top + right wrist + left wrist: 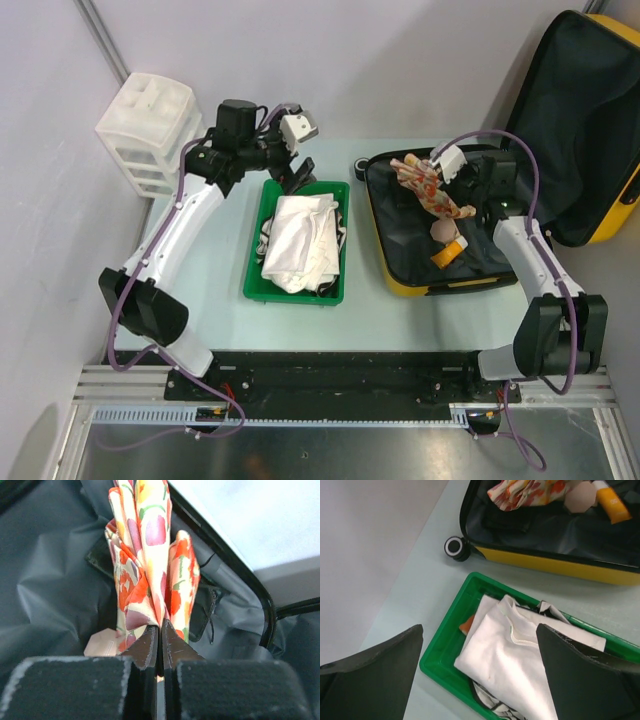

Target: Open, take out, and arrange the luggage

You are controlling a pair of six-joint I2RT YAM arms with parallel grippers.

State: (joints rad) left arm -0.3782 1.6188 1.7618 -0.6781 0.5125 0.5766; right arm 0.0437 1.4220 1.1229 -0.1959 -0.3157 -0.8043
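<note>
Luggage [440, 288] lies open on the right side of the bench [370, 320] in the top view, its yellow shell flat and its black-lined lid propped up at the far right. The right arm [530, 260] reaches over the shell, and the right jaws pinch a floral cloth [430, 190] that hangs above the lining. A pale pink item [443, 232] and an orange tube [447, 255] rest inside, just beside each other. A green tray [252, 270] sits left of the luggage and holds a white garment [300, 240]. The left jaws stand spread over the tray's far end. A white plastic drawer unit [148, 130] stands at the far left corner.

From the left wrist, both fingers [375, 680] are well apart with nothing between them, above the tray and the folded garment. Beyond the tray are the yellow side of the luggage and one black wheel [455, 547].

From the right wrist, the fingertips [147, 650] are pressed together on a fold of the floral cloth, which rises from them against the grey-black lining [50, 580].
</note>
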